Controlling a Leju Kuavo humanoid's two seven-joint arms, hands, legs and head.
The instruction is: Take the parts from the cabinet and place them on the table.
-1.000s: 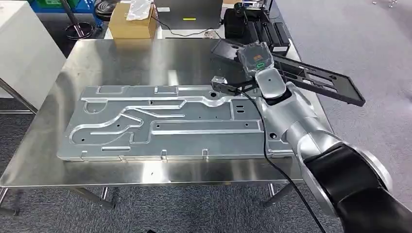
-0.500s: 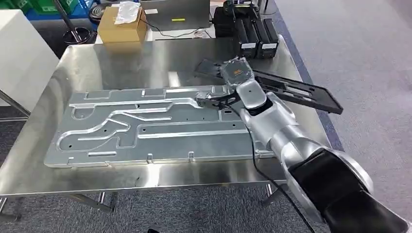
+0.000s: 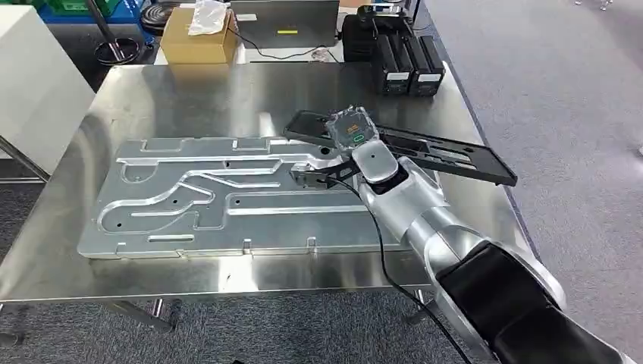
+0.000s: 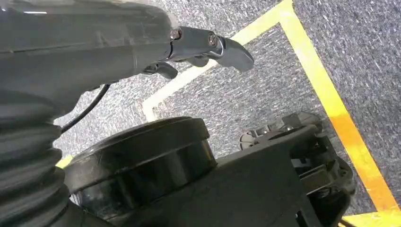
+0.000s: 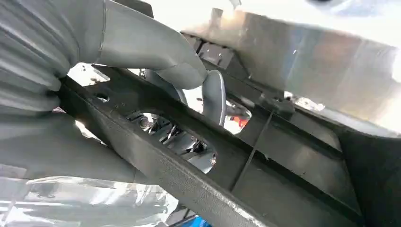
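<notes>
— So what have you got in your right hand?

— A long, flat black plastic frame with cut-out windows. My fingers are closed on its rail, as the right wrist view shows: the thumb lies on one face and the darker fingers reach through an opening to the other. It hangs over the far right part of the steel desk, one end above the big machined aluminium plate, the other jutting out past the desk's right edge.

— How do you reckon it handles?

— Light and fairly stiff, I judge, but long. Held near one end, it will want to lever and swing. The ribs look thin, so squeezing hard could crack one. A rail beside a crossbar seems the best hold, since the bar stops it sliding.

— And the left hand?

— It hangs over the carpet, fingers loose and apart, holding nothing.
</notes>
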